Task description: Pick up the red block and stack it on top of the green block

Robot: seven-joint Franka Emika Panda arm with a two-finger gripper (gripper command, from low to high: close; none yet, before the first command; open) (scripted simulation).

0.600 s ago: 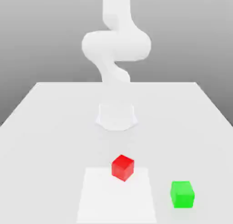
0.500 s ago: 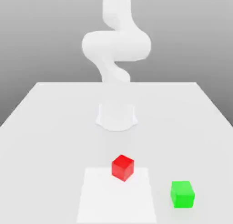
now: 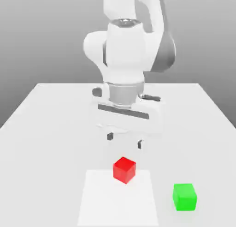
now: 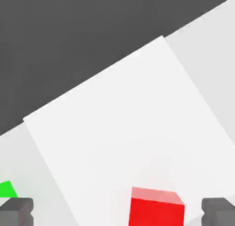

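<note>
The red block is a small bright cube resting on the table at the far edge of a lighter white patch. To the exterior view's right and nearer the camera sits the green block. My gripper hangs open above and just behind the red block, with nothing between its dark fingertips. In the hand view the red block lies between the two fingertips, and a corner of the green block peeks in beside one of them.
The white table stretches wide on both sides of the blocks. Its edges run along the far side and both flanks against a grey backdrop. The arm's white body towers over the table's middle.
The arm and hand have come into sight above the red block, where before only a faint white shape stood. Both blocks stay where they were.
</note>
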